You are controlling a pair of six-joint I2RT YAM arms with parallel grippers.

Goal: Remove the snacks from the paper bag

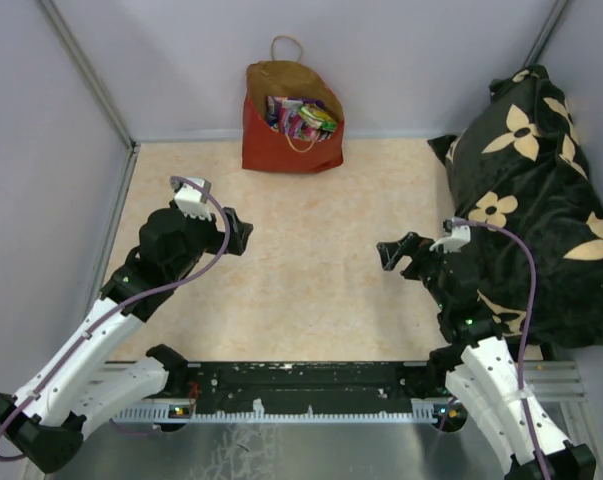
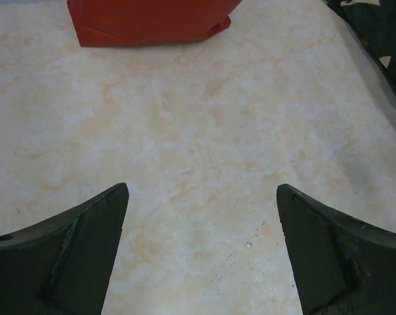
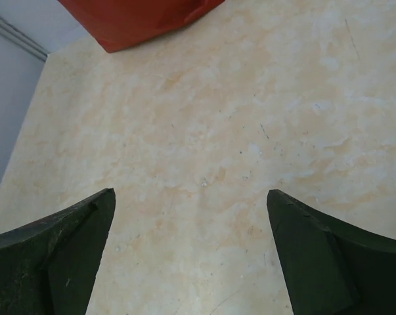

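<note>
Tall red paper carrier bag (image 1: 291,148), brown kraft inside, stands upright at far edge of beige marbled table (image 1: 311,285), close to back wall, mouth open upward. Inside bag: cluster of glossy snack packets (image 1: 301,117). Purple, green and pink are visible, but single packets are hard to tell apart. One thin brown loop handle (image 1: 286,45) rises above rim.

Pincers: left gripper (image 1: 239,233) is spread wide, nothing between fingers, over bare table, well short of bag. Likewise right gripper (image 1: 393,254), released and empty, just beside black cloth with cream flowers (image 1: 531,190).
</note>
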